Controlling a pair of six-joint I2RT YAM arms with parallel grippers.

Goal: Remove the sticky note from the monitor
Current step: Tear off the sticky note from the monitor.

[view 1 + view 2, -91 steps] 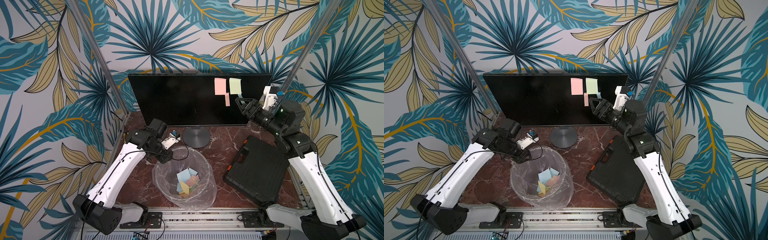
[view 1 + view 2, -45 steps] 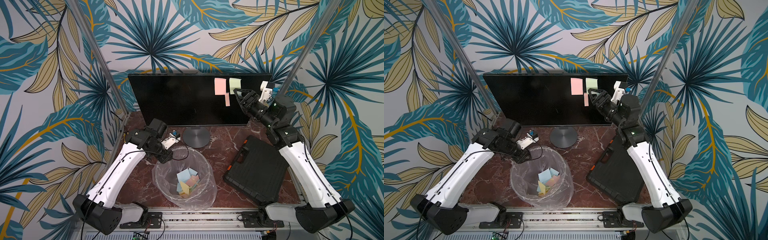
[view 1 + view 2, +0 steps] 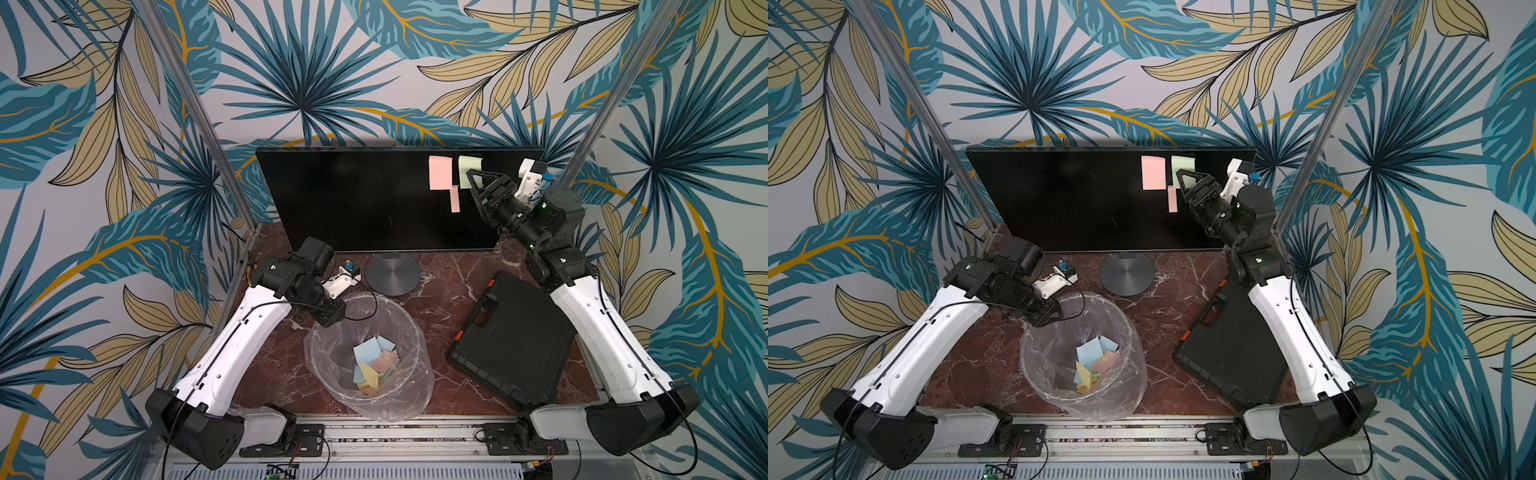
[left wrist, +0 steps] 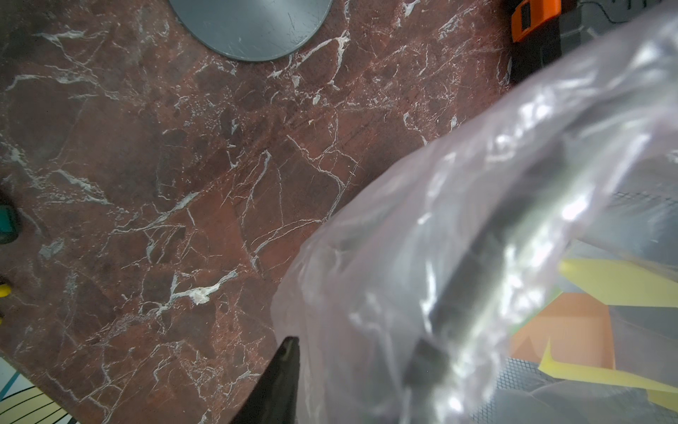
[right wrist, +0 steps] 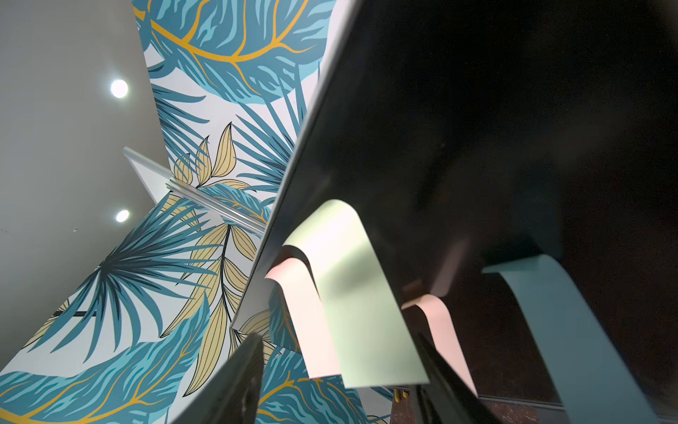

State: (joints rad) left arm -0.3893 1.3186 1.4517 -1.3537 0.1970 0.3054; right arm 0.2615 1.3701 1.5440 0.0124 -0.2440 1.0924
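Standing upper centre in both top views, the monitor (image 3: pixel 353 199) carries the green sticky note (image 3: pixel 465 164) at its upper right. The right gripper (image 3: pixel 474 183) is held part open, its fingers (image 5: pixel 242 381) set either side of that note, unclamped. The left gripper (image 3: pixel 329 319) is part open beside the bin (image 3: pixel 417 332) rim; any hold cannot be told.

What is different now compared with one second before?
The right hand rose and moved in toward the monitor. The green note's lower edge now lies between its open jaws, not gripped yet. The left hand at the bin did not move. The pink notes also remain stuck on.
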